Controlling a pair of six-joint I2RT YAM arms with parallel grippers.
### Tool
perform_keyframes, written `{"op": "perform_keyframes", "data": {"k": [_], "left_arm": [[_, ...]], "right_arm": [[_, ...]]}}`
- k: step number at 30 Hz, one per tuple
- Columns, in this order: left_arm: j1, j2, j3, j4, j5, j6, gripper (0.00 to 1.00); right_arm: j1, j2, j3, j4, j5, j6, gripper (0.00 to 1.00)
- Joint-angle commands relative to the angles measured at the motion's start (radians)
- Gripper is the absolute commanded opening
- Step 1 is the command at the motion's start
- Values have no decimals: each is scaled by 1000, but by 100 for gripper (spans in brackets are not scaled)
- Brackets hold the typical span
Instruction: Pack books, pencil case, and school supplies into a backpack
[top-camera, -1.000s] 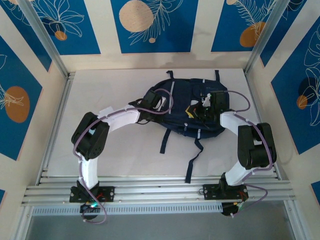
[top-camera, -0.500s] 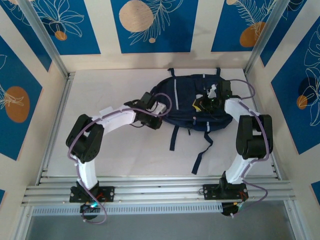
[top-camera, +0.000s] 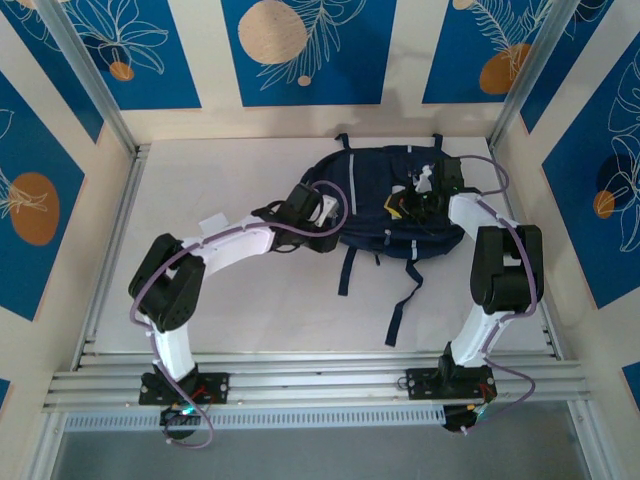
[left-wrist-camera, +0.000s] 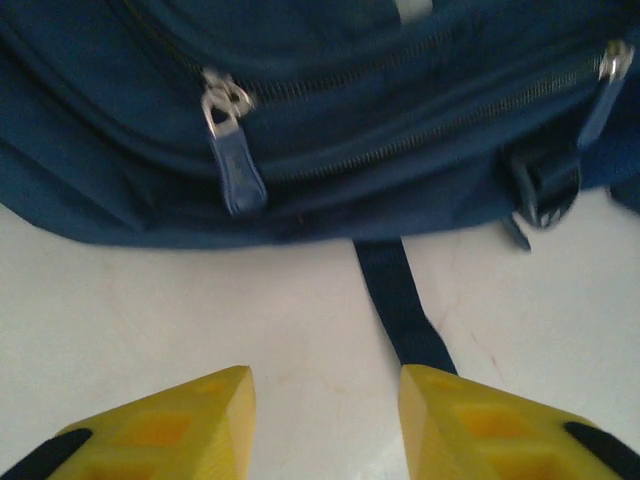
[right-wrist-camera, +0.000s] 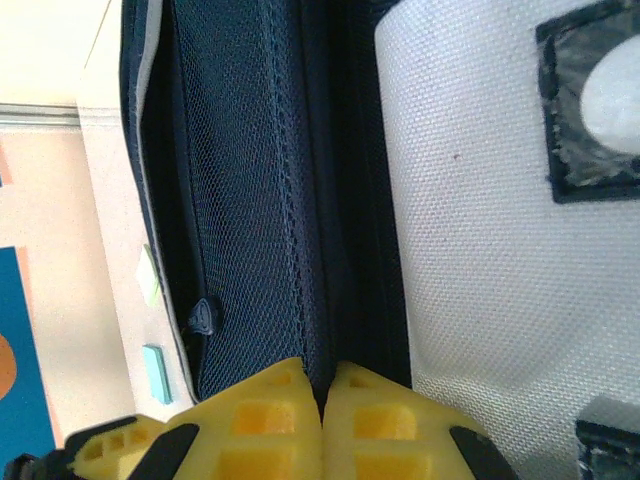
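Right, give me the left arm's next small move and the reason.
Probably ease the left gripper forward onto the zipper pull: its jaws are open and empty, the pull hangs free just ahead, and the right gripper pinches the backpack fabric, steadying it.

I work in a lab test booth, prob. robotics: slotted alu rails (top-camera: 320, 380), white table (top-camera: 230, 190), printed blue backdrop panels (top-camera: 340, 70) all round.
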Motion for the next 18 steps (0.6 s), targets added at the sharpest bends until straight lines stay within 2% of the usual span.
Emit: {"op": "perform_keyframes", "data": {"k": [1,12,18], "left_arm": [[15,36,69,64,-32,-16,43],[45,188,158,126,56,-41,42],[47,223,132,130,61,-73,40]], "right_arm": [[0,-63,-22,31,-95,6,0],[3,-114,-59,34,-131,6,0],[3,-116,-53,31,-132,6,0]]}}
